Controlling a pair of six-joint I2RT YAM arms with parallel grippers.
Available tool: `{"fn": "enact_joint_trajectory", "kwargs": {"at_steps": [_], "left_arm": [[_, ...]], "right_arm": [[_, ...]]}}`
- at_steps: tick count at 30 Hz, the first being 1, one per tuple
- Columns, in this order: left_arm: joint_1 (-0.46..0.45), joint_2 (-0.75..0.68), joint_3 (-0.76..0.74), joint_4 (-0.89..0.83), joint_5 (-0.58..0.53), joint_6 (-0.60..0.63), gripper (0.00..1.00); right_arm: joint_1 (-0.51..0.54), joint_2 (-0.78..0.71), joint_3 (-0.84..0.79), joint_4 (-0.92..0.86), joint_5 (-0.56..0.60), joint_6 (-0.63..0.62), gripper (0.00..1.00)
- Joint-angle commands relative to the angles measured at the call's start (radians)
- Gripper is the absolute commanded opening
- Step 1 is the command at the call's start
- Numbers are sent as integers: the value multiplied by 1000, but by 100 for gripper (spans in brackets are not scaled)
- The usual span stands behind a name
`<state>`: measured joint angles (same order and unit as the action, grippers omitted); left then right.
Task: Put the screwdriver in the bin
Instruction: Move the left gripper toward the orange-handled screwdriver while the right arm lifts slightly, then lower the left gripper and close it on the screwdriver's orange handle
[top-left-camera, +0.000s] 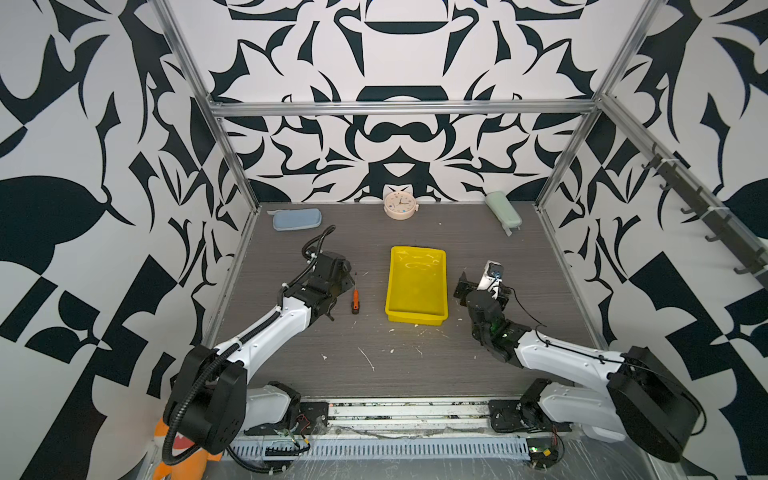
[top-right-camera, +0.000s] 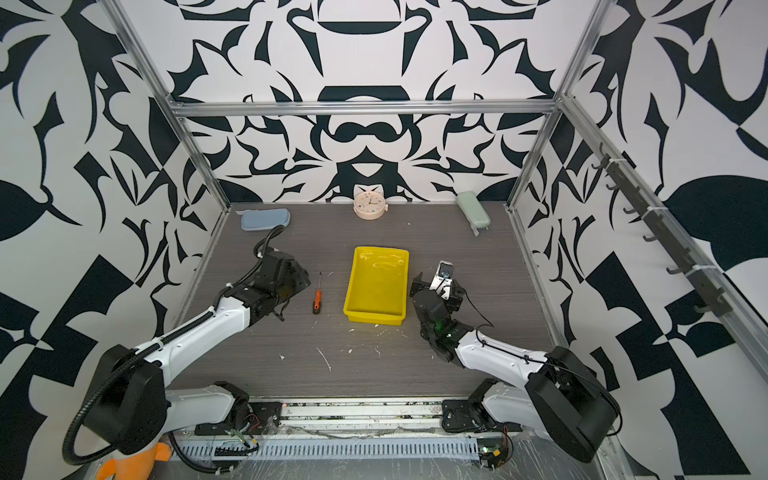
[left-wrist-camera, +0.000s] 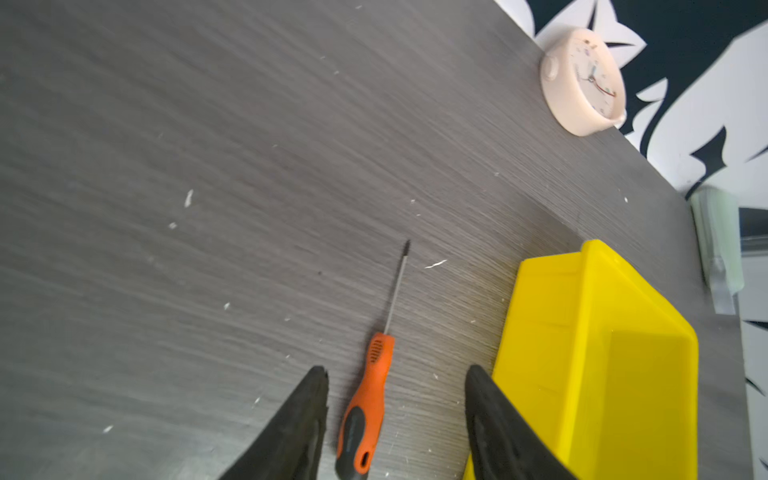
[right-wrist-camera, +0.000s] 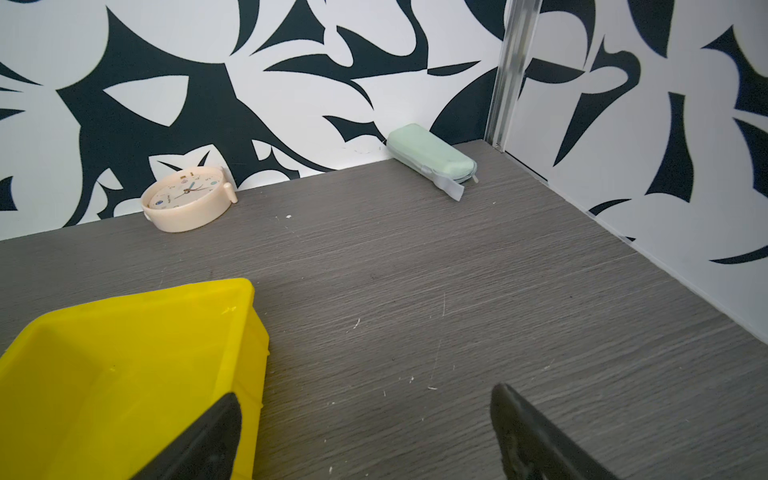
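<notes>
The screwdriver (top-left-camera: 355, 297) (top-right-camera: 317, 298) lies flat on the grey table, left of the bin, with its orange handle toward the front and its thin shaft pointing to the back. The yellow bin (top-left-camera: 417, 250) (top-right-camera: 381, 249) stands mid-table with nothing in it. My left gripper (left-wrist-camera: 395, 370) is above the table, left of the screwdriver, partly open, its fingers not yet down around the handle. My right gripper (right-wrist-camera: 365, 392) is open and holds nothing, just right of the bin's (right-wrist-camera: 145, 297) wall.
A cream alarm clock (top-left-camera: 400, 205) stands at the back wall. A blue pouch (top-left-camera: 296, 219) lies at the back left and a pale green case (top-left-camera: 503, 209) at the back right. White crumbs dot the table in front of the bin.
</notes>
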<state>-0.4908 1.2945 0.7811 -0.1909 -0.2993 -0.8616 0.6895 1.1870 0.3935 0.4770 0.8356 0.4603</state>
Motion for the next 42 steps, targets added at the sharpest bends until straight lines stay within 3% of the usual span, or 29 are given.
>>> {"fn": "enact_joint_trajectory", "kwargs": {"at_steps": [1,16,23,28,42], "left_arm": [[-45,45,-3,-81,-52,45,55],[-131,325,149,-194,-64,68,49],[-167,429,256,-329,-172,51,45],[-170,480,249,-307,-177,36,44],[-190,594,264,-324,-226,4,22]], "right_arm": [[3,15,25,18,-3,-4,95],[2,24,48,-25,40,12,95],[2,27,39,-6,31,16,94],[2,57,51,-5,53,6,94],[2,98,97,-62,56,7,93]]}}
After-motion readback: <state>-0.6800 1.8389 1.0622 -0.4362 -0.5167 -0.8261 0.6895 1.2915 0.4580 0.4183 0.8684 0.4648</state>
